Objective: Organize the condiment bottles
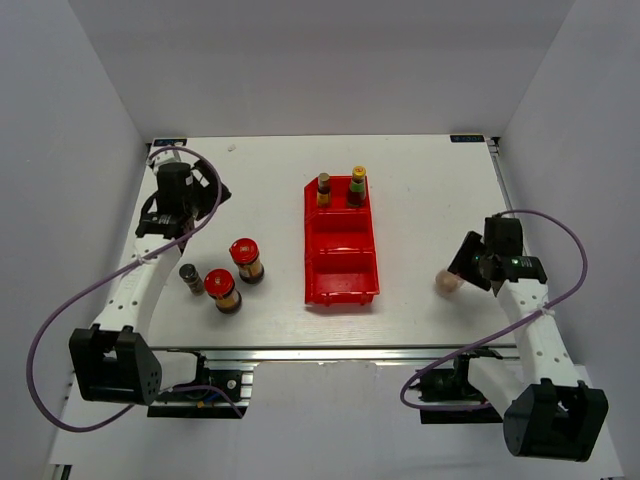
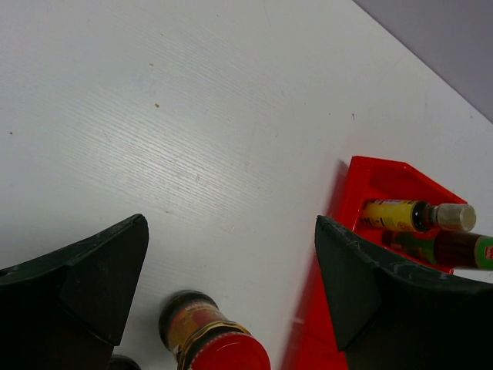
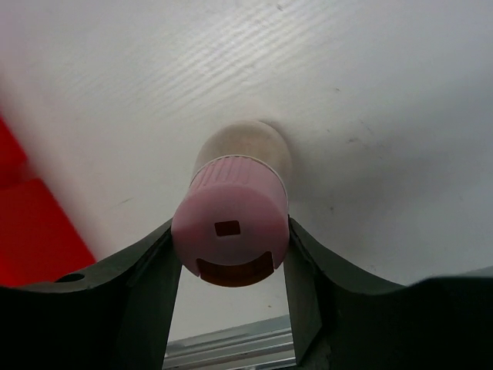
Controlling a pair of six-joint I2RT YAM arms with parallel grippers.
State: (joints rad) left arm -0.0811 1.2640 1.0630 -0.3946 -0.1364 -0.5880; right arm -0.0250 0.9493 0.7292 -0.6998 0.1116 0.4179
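Closest to us, the right arm bends up from its base and leans in over the white table (image 1: 420, 180). The right gripper (image 3: 231, 250) has its two dark fingers pressed on both sides of the round pink cap of the pink-capped bottle (image 1: 448, 282), gripping it snugly. That bottle has a smooth, pale body and sits well to the right of the tray; we cannot tell if its bottom touches the table. On the left side we see a squat jar (image 1: 224, 290) and a second squat jar (image 1: 247, 260). Both are dark glass with wide red lids, and they stand close together. The small dark-capped bottle (image 1: 190, 278) stands just beside them. In the middle lies the shiny red plastic tray (image 1: 340, 262), long and split into three boxes. Its far box holds a yellow-labelled bottle (image 1: 324, 189) and a green-labelled bottle (image 1: 357, 185) side by side. Farther back, the left arm stretches up the left side. The left gripper (image 2: 231, 231) is spread wide and has nothing in it. The table top has fine lines like wood grain. We count six bottles, one tray and two arms.
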